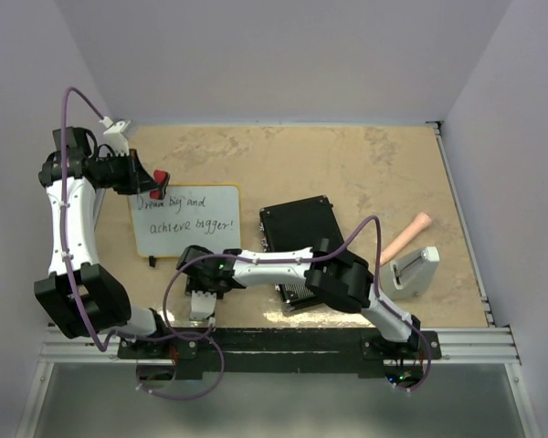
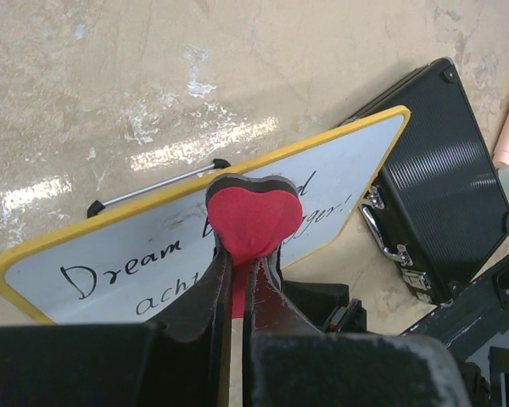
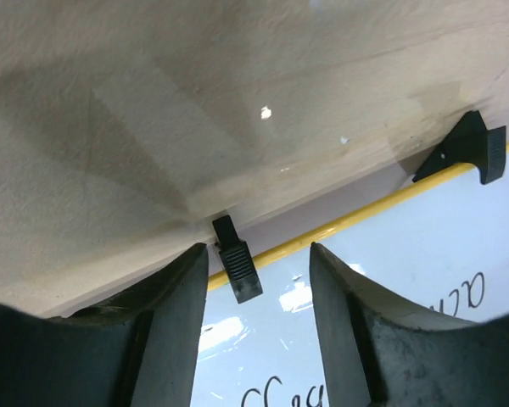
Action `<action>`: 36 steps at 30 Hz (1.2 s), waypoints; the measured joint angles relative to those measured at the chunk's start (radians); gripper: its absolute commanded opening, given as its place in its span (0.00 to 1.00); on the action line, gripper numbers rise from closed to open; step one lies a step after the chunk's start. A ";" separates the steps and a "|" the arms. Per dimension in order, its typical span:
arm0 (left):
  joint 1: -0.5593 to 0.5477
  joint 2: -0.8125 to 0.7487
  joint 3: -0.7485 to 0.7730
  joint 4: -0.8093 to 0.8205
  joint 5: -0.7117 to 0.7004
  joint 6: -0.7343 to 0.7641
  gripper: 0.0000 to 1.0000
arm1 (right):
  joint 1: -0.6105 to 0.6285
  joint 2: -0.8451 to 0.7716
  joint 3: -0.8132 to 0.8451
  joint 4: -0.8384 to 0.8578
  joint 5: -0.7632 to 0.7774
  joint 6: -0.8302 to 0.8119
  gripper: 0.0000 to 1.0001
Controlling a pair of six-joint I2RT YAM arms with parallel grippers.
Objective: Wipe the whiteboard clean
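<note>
The small white whiteboard with the thin yellowish frame [image 1: 186, 222] is laid flat on the tan table [image 1: 347, 164], just left of the black ribbed rectangular case [image 1: 301, 242]. Its black handwriting ("Dream big and achieve bigger!") is unwiped. A red heart-shaped foam eraser [image 2: 253, 216] is clamped tight in the left gripper [image 2: 237, 271] and held over the board's far left corner, not touching it. The right gripper [image 3: 259, 271] is moving at the board's near edge with its fingers spread apart. A little black foot [image 3: 237, 259] is seen between them, not squeezed.
</note>
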 measured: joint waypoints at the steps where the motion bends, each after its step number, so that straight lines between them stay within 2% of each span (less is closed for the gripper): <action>1: 0.000 0.000 0.000 0.002 0.001 -0.003 0.00 | 0.004 -0.001 0.000 0.005 -0.001 0.011 0.59; 8: 0.000 0.012 0.034 0.008 0.004 -0.009 0.00 | 0.027 -0.016 0.000 0.021 -0.002 0.101 0.73; 11: 0.003 0.024 0.081 0.007 0.003 -0.006 0.00 | 0.031 -0.056 0.000 0.038 -0.002 0.153 0.74; 16: 0.031 0.026 0.144 0.004 0.008 0.015 0.00 | 0.028 -0.170 -0.005 0.087 -0.012 0.278 0.79; 19: 0.068 0.028 0.170 -0.017 0.020 0.039 0.00 | 0.011 -0.269 -0.016 0.117 -0.064 0.390 0.87; 21: 0.093 0.027 0.173 -0.035 0.021 0.076 0.00 | -0.012 -0.332 -0.019 0.126 -0.114 0.478 0.89; 25: 0.137 0.008 0.149 -0.054 0.000 0.180 0.00 | -0.113 -0.402 0.022 0.121 -0.237 0.714 0.91; 28: 0.174 -0.023 0.105 -0.088 -0.011 0.277 0.00 | -0.248 -0.407 0.077 0.114 -0.360 0.947 0.92; 32: 0.217 -0.090 -0.009 -0.112 -0.019 0.417 0.00 | -0.431 -0.407 0.077 0.116 -0.509 1.247 0.91; 36: 0.222 -0.172 -0.146 -0.107 -0.020 0.536 0.00 | -0.533 -0.407 0.023 0.131 -0.630 1.461 0.90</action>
